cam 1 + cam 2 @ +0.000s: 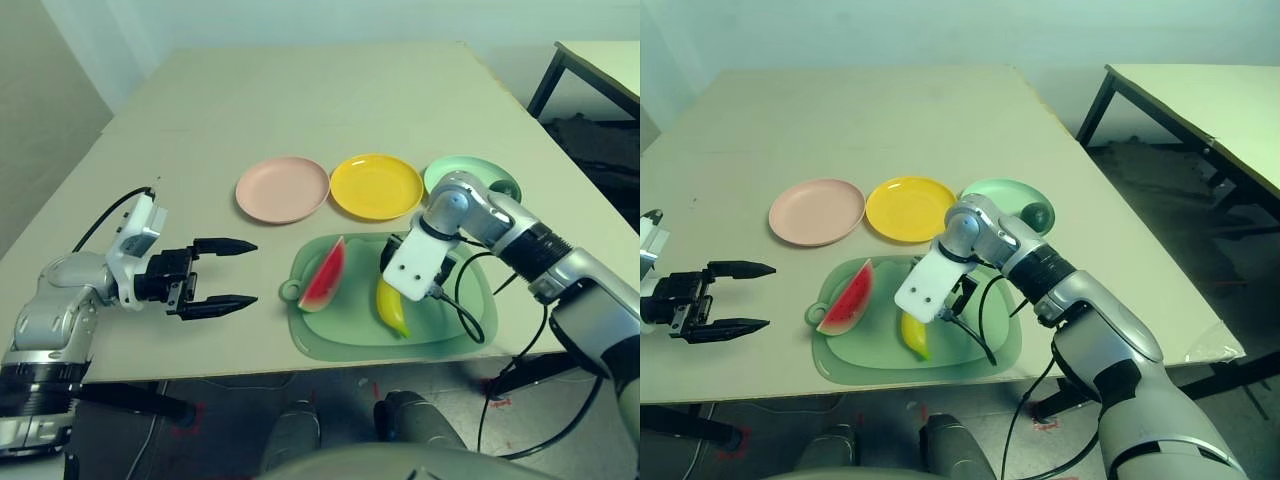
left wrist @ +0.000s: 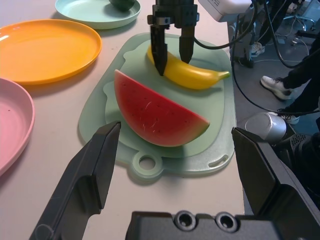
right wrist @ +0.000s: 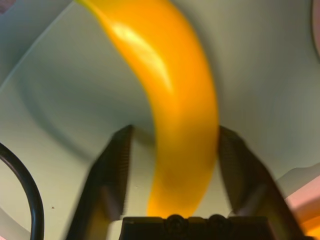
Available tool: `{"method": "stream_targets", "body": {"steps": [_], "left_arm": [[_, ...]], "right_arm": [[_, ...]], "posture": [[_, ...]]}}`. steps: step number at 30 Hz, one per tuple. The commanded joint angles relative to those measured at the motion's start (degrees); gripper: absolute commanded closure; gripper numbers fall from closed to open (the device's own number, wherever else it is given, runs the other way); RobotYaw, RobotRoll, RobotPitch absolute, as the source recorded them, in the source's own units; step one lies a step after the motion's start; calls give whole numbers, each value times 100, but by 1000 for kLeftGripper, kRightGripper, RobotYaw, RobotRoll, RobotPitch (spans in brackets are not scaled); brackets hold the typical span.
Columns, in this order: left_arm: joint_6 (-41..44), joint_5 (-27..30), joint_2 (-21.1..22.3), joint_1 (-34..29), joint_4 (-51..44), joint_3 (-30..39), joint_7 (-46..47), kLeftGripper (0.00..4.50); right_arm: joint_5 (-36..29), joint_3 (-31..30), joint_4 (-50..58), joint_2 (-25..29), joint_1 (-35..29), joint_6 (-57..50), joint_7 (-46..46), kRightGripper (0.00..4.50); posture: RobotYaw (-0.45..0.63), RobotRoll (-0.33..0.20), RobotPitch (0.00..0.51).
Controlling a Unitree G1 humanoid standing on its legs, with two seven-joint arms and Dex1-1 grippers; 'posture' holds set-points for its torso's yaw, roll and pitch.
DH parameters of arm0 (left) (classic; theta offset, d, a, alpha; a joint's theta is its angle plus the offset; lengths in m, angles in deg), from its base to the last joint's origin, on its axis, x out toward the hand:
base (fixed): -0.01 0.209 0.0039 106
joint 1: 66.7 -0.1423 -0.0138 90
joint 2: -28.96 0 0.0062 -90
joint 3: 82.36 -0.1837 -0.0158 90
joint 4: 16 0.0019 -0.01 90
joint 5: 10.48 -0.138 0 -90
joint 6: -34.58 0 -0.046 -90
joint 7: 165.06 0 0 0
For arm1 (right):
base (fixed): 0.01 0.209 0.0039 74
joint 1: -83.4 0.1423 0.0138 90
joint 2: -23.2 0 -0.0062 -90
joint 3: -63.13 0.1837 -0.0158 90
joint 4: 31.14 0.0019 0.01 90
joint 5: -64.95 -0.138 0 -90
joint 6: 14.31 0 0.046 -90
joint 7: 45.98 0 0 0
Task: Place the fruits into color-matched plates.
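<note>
Three plates [image 1: 283,190]; one mat [image 1: 460,320]; one watermelon wedge [image 1: 323,277], one banana [image 1: 391,306] and one avocado [image 1: 1037,216]; two tables [image 1: 300,100]; two grippers [image 1: 254,276].

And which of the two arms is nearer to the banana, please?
The right: its tool is down at the banana, while the left tool hovers off beyond the watermelon wedge.

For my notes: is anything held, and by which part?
Nothing: the right gripper straddles the banana, a gap at one side; the left gripper is empty.
</note>
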Motion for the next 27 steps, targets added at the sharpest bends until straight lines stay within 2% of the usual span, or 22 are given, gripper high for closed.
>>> {"method": "stream_targets", "body": {"steps": [1, 2, 8, 12, 14, 17, 20, 27], "left_arm": [[-13, -18, 19, -60, -64, -2, 10, 0], [-22, -24, 14, -50, -45, -8, 10, 0], [-71, -69, 3, 25, 77, -46, -4, 0], [-46, -63, -26, 94, 181, -17, 73, 0], [84, 37, -80, 161, 262, 80, 217, 0], [127, 81, -96, 204, 347, 174, 341, 0], [185, 122, -114, 239, 355, 228, 463, 0], [200, 27, -146, 216, 243, 252, 852, 0]], "right_arm": [[148, 24, -147, -38, -49, 47, -84, 2573], [129, 46, -134, -20, -51, 36, -58, 2854], [-186, 133, 19, 134, 107, -176, 96, 2858], [-752, 323, -278, 130, 746, -712, 101, 2858], [-727, 652, -1009, -62, 1218, -814, -12, 2858], [-409, 882, -2395, -291, 1936, -662, -642, 2858], [-76, 981, -3445, -523, 2384, -569, -1385, 2858], [468, 1128, -4629, -1033, 2621, -941, -3019, 2858]], "posture": [[-51, 0, 72], [-49, 0, 73], [-57, 0, 67], [-48, 0, 65], [-47, 0, 64], [-49, 0, 65], [-49, 0, 65], [-20, 0, 74]]}}
